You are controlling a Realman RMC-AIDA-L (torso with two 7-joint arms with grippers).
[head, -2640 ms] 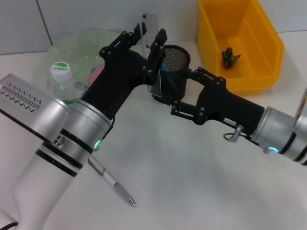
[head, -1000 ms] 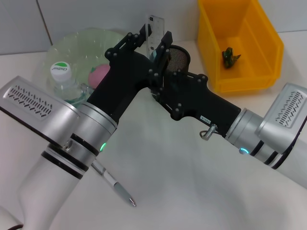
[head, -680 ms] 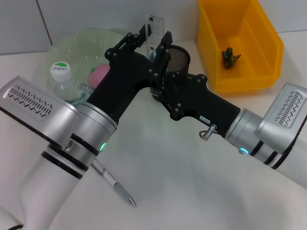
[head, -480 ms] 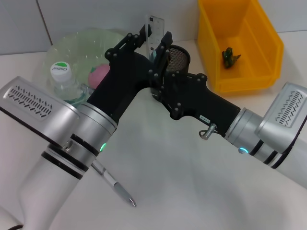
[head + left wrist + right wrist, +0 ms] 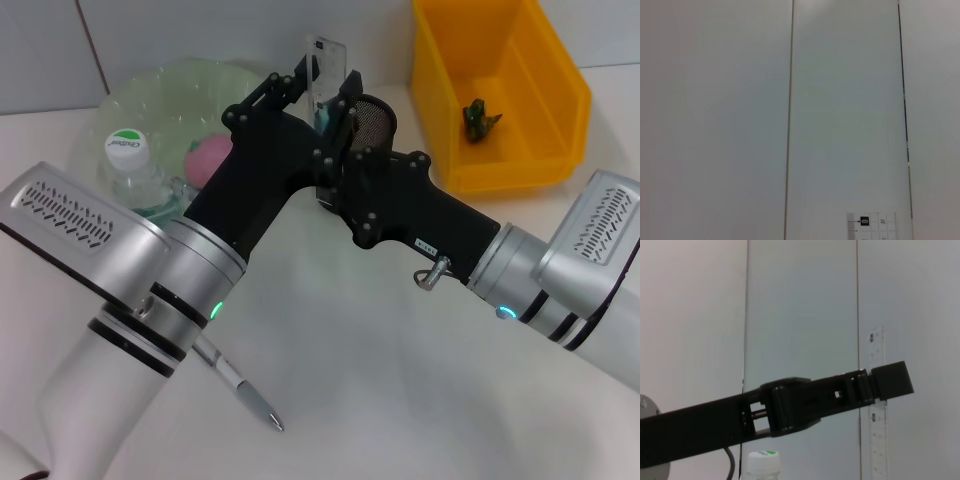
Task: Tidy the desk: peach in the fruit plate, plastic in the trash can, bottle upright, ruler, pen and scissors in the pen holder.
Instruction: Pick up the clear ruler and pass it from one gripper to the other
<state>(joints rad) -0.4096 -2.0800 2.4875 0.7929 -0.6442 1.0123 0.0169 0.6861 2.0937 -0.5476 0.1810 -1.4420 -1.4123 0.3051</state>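
At the left of the head view the bottle (image 5: 127,157) stood upright with its green-and-white cap up, in front of the fruit plate (image 5: 160,85), where the pink peach (image 5: 207,157) already lay. A pen (image 5: 243,393) lay loose on the desk (image 5: 400,400) at lower left, not yet collected.

Upper centre, the left gripper (image 5: 322,84) pinched the clear ruler (image 5: 324,65) upright between its fingers, the ruler's top poking above them and its lower part hidden, just beside the rim of the mesh pen holder (image 5: 372,120). In the right wrist view the ruler (image 5: 877,405) stood vertical with the left gripper (image 5: 892,381) clamped across it.

The right gripper (image 5: 335,190) was up in the air by the ruler's lower part, apparently about to grip it, though whether its fingers were spread or closed could not be told.

At the upper right, the yellow trash can (image 5: 545,160) held a small green scrap (image 5: 480,117).

The risk looked to be in the drop: the ruler's lower end could not be seen, so if it sat over the rim rather than the mouth, it might catch, tilt and fall outside. Both arms were crowded together there, so a sideways correction could knock the light holder over or make the two wrists collide.
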